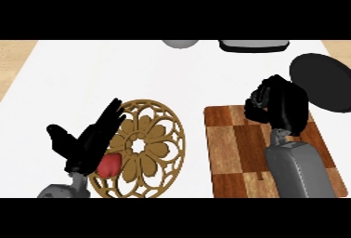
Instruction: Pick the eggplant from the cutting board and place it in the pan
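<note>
A checkered wooden cutting board [237,153] lies at the lower right. My right hand [280,106] hangs over its upper right corner with the fingers curled into a dark bundle. The eggplant is hidden inside that curl, and none lies on the bare board. The black round pan [323,81] sits just to the right of and behind that hand, almost touching it. At the lower left my left hand [86,144] rests open, fingers straight and pointing up and to the right, holding nothing.
A round carved wooden trivet [147,148] lies left of the board, partly under the left hand. A red vegetable [109,166] sits at its left edge. A grey bowl [180,43] and a dark appliance [254,45] stand at the counter's far edge.
</note>
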You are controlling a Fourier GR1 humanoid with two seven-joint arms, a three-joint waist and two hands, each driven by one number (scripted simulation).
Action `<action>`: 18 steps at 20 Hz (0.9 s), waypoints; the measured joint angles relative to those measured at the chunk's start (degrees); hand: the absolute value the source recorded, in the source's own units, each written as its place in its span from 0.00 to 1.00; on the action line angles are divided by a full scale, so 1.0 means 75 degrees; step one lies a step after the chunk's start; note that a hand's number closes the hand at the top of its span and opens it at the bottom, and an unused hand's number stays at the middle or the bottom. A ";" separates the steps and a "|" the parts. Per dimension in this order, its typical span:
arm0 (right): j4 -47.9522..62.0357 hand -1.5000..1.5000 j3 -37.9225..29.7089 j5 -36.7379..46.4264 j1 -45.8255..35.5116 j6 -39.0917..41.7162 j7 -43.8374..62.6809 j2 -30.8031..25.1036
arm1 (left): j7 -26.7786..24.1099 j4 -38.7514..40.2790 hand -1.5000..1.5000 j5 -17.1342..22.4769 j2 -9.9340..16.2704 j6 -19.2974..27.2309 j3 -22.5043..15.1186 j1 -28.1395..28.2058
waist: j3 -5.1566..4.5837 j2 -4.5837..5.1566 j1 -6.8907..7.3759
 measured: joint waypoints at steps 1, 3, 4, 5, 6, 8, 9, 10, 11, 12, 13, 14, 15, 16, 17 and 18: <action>-0.0204 1.00 -0.0174 -0.0287 0.0033 -0.0098 -0.0095 0.0018 | -0.0109 0.0027 0.50 -0.0039 -0.0025 -0.0010 -0.0021 0.0079 | 0.0000 -0.0001 -0.0001; -0.0321 1.00 -0.0490 -0.0724 0.0061 -0.0401 -0.0274 0.0061 | -0.0177 -0.0010 0.50 -0.0092 -0.0006 -0.0068 -0.0053 0.0184 | -0.0002 0.0004 0.0032; -0.0342 1.00 -0.0651 -0.0941 0.0086 -0.0490 -0.0355 0.0052 | -0.0174 -0.0058 0.50 -0.0115 -0.0011 -0.0069 -0.0058 0.0219 | -0.0004 0.0006 0.0046; -0.0353 1.00 -0.0859 -0.1245 0.0164 -0.0592 -0.0536 0.0000 | -0.0256 -0.0016 0.50 -0.0131 -0.0037 -0.0100 -0.0067 0.0266 | -0.0004 0.0010 0.0050; -0.0217 1.00 -0.1079 -0.1541 0.0221 -0.0771 -0.0782 -0.0051 | -0.0236 0.0028 0.50 -0.0134 -0.0071 -0.0093 -0.0060 0.0208 | -0.0004 0.0016 0.0056; 0.0165 1.00 -0.1492 -0.2043 0.0103 -0.1002 -0.1150 -0.0195 | -0.0182 -0.0075 0.50 -0.0129 -0.0025 -0.0147 -0.0020 0.0231 | -0.0003 0.0023 0.0087; 0.0376 1.00 -0.1706 -0.2281 0.0023 -0.1033 -0.1348 -0.0353 | -0.0186 0.0062 0.50 -0.0200 -0.0113 -0.0095 -0.0039 0.0113 | -0.0002 0.0027 0.0086; 0.0745 1.00 -0.1913 -0.2401 -0.0106 -0.1176 -0.1578 -0.0528 | -0.0123 0.0064 0.50 -0.0184 -0.0079 -0.0137 0.0001 0.0052 | -0.0003 0.0032 0.0102; 0.1182 1.00 -0.2038 -0.2375 -0.0305 -0.1365 -0.1702 -0.0644 | -0.0066 0.0002 0.50 -0.0205 -0.0079 -0.0138 -0.0009 0.0030 | -0.0003 0.0037 0.0124; 0.1510 1.00 -0.2138 -0.2362 -0.0414 -0.1488 -0.1844 -0.0792 | -0.0036 -0.0006 0.50 -0.0215 -0.0104 -0.0132 -0.0004 0.0022 | -0.0003 0.0038 0.0133; 0.1879 1.00 -0.2280 -0.2412 -0.0509 -0.1613 -0.2077 -0.0981 | -0.0048 -0.0019 0.50 -0.0229 -0.0109 -0.0150 -0.0008 0.0059 | -0.0003 0.0042 0.0147; 0.2248 1.00 -0.2382 -0.2404 -0.0609 -0.1786 -0.2257 -0.1115 | 0.0018 0.0011 0.50 -0.0249 -0.0130 -0.0128 0.0005 -0.0013 | -0.0003 0.0045 0.0151; 0.2709 1.00 -0.2484 -0.2364 -0.0773 -0.1986 -0.2451 -0.1264 | -0.0037 0.0064 0.50 -0.0227 -0.0118 -0.0192 0.0043 -0.0031 | -0.0002 0.0055 0.0176; 0.3170 1.00 -0.2610 -0.2360 -0.1012 -0.2140 -0.2623 -0.1450 | -0.0020 0.0118 0.50 -0.0204 -0.0100 -0.0228 0.0096 -0.0112 | 0.0000 0.0067 0.0200; 0.3607 1.00 -0.2735 -0.2372 -0.1108 -0.2394 -0.2869 -0.1575 | 0.0100 0.0011 0.50 -0.0209 -0.0118 -0.0186 0.0074 -0.0121 | -0.0001 0.0070 0.0222; 0.4004 1.00 -0.2895 -0.2450 -0.1263 -0.2543 -0.3100 -0.1773 | 0.0130 -0.0006 0.50 -0.0236 -0.0171 -0.0145 0.0051 -0.0173 | 0.0004 0.0077 0.0231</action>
